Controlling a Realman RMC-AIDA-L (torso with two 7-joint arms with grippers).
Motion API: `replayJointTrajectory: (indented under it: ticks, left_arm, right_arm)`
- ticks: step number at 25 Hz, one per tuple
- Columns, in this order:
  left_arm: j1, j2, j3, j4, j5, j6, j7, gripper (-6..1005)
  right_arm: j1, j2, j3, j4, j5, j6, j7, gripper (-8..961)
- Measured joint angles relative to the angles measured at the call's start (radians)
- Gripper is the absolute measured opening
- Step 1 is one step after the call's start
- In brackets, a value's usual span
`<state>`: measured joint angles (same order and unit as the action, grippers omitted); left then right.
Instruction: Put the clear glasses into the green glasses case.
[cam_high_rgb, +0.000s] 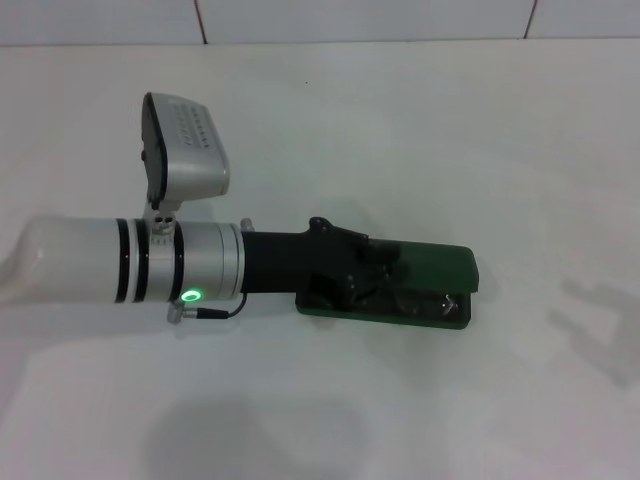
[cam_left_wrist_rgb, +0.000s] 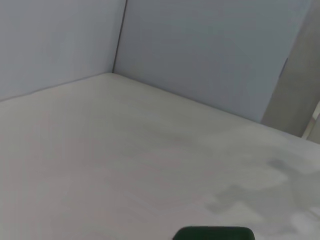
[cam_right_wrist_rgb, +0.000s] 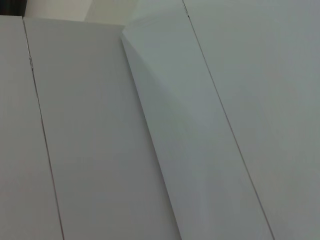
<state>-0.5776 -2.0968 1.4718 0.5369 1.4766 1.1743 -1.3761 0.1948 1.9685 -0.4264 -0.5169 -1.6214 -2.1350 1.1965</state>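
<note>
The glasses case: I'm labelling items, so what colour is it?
Dark green; the glasses case shows best in the head view, under the left gripper.

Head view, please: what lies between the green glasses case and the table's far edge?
Nothing; in the head view, bare white table stretches from the green glasses case to that edge.

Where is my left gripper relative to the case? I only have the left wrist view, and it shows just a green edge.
Observer: In the head view, the left gripper is over the left end of the green glasses case, on the table.
Operator: Is the case open?
Observer: Yes, its lid stands up along the far side. Glints inside look like the clear glasses, but I can't be sure.
Operator: And the right arm?
Observer: It's absent from the head view; its wrist camera shows only wall panels.
</note>
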Motion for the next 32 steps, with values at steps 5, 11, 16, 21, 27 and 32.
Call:
replayJointTrajectory:
  ticks: [5, 11, 16, 21, 27, 32]
  left_arm:
    - [0.014, 0.000, 0.003, -0.003, 0.001, 0.005, 0.016, 204]
    - [0.015, 0.000, 0.003, 0.000, 0.001, 0.019, 0.023, 205]
    - [0.016, 0.001, -0.004, 0.008, -0.001, 0.076, 0.033, 206]
    - [0.023, 0.006, -0.001, 0.060, 0.017, 0.179, 0.036, 207]
    - [0.064, 0.021, -0.037, 0.120, 0.025, 0.337, 0.068, 255]
    - [0.100, 0.036, -0.151, 0.112, 0.029, 0.494, 0.096, 316]
  right_arm:
    - [0.001, 0.001, 0.000, 0.000, 0.000, 0.001, 0.000, 463]
    - [0.002, 0.000, 0.000, 0.000, 0.001, 0.001, 0.000, 467]
    - [0.002, 0.000, 0.000, 0.000, 0.002, 0.001, -0.004, 471]
    - [0.002, 0.000, -0.007, -0.003, -0.007, 0.004, -0.021, 474]
    - [0.021, 0.012, -0.035, -0.014, -0.124, 0.009, -0.126, 478]
    - [0.070, 0.027, -0.058, 0.004, -0.201, 0.055, -0.136, 482]
